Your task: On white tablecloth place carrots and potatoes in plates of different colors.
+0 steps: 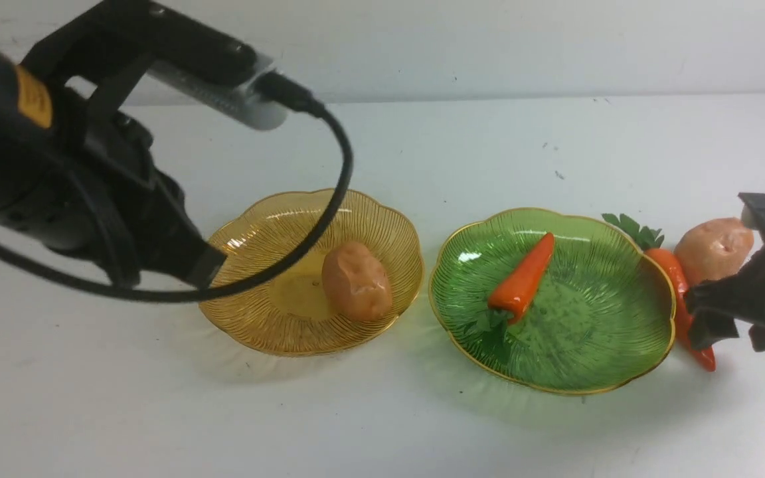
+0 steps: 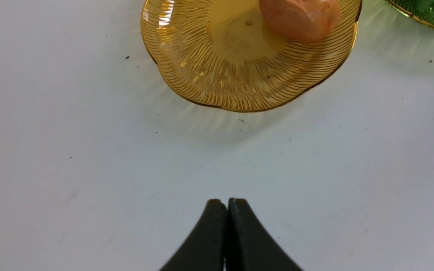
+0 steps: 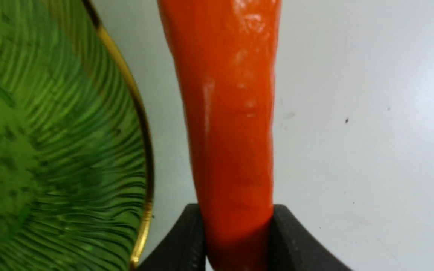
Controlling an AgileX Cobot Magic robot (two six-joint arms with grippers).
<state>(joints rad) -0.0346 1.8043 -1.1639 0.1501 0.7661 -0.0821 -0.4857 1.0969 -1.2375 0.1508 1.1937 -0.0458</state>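
Centrally, the right gripper (image 3: 236,226) is clamped on the second carrot (image 1: 676,279), its two jaws pressing the orange flanks close to the tapered tip. This carrot sits at the right of the scene, just beside the right rim of the green plate (image 1: 575,358) and outside it. Whether it rests on the white tablecloth (image 1: 422,425) that covers the counter or is slightly raised cannot be told. Its long axis runs near to far: the tip points near and a little right, and the leafy top points far and a little left, next to the plate's far-right edge. In the right wrist view the carrot extends straight away from the gripper, so the jaws cross the axis at right angles.

The relation that governs the coming move is that the green plate lies directly left of the held carrot, with only its gold rim between them. A short lift and leftward carry by the right arm, which is the nearer one, should be enough. The first carrot (image 1: 523,280) lies inside that plate, tip far and leaves near.

The loose potato (image 1: 714,249) sits just right of the held carrot, near its far end, and could be nudged. The other potato (image 1: 356,282) lies in the amber plate (image 1: 269,318) at the left. The left gripper (image 2: 227,210) has its jaws pressed together on nothing and hangs above bare cloth nearer than the amber plate.
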